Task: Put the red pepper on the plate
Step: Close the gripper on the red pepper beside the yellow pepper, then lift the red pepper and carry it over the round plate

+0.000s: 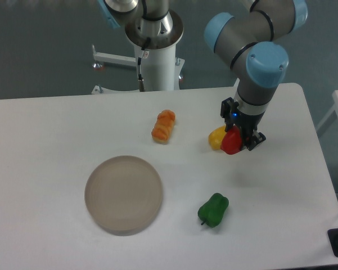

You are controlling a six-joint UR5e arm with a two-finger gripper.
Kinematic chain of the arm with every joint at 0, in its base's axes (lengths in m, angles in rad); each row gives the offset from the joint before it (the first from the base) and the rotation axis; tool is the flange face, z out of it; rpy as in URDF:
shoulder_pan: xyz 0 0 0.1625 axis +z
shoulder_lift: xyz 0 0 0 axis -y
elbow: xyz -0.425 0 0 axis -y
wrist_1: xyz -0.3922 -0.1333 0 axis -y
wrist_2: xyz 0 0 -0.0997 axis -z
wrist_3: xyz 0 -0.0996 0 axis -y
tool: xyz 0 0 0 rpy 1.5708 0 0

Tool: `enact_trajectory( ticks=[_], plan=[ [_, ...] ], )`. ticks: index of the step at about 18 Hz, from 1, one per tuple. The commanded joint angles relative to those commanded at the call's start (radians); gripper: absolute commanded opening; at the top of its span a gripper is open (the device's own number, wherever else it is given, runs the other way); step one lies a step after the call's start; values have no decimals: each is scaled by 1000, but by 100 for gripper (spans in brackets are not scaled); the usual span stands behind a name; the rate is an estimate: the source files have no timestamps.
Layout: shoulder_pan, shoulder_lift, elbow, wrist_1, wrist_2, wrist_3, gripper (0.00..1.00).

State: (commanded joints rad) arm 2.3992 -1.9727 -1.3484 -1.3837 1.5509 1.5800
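The red pepper (pixel 231 143) is small and glossy, over the right of the white table, held well higher than a yellow pepper (pixel 216 138). My gripper (pixel 240 133) reaches down from above with its dark fingers on either side of the red pepper and is closed on it. The pepper hangs well above the table. The plate (pixel 124 194), a round beige-grey disc with a low rim, lies at the front left of the table, well apart from the gripper.
An orange-brown croissant (pixel 163 126) lies at the middle back of the table. A green pepper (pixel 213 209) lies at the front, right of the plate. The arm's white base column (pixel 156 62) stands behind the table's back edge.
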Motion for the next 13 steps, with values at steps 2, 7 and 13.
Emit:
enact_trajectory(
  ticks=[2,7,13],
  plan=[
    [0,0,0,2,0,-3,19],
    [-12,3,0,-5,-24,-15,19],
    [-106,-2,-21,0,-47,-86,19]
  ],
)
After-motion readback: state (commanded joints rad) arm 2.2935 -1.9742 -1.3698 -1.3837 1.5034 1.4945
